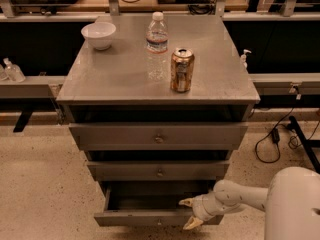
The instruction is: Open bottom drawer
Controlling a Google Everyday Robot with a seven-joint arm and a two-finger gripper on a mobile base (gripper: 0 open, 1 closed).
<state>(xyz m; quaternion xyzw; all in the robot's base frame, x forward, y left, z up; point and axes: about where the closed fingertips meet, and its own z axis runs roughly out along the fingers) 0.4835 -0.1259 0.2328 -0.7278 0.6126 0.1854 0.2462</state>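
Camera view: drawer partly open, no hold on it yet

Your gripper (190,213) sits low at the cabinet's right side with its 2 fingers spread. 1 fingertip is over the rim, behind the front panel of the bottom drawer (145,218). The other is in front of the panel and lower. You cannot tell from here whether either pad touches the panel. The gripper is to the right of the knob (159,222), not on it.

The bottom drawer is the lowest of 3 and stands partly open, its dark inside showing behind the panel.

What could go wrong, nearest first:

- Slip: pull with the fingers this wide and the inner one may ride up over the rim and come free.
- Skew: the gripper is right of centre, so a hard tug could twist the drawer on its runners and jam it.
- Over-pull: the remaining travel is hidden, and a long stroke might bring the drawer out altogether.
- Bump: the arm (240,196) lies near the cabinet's lower right corner, so a sideways correction could strike it.
- Jolt: a can (182,70) and a bottle (157,39) stand upright on top, and a jerk could tip them. The bowl (99,35) looks steadier.
- Snag: a cable (267,144) lies on the floor to the right, so mind it if you back the base away.
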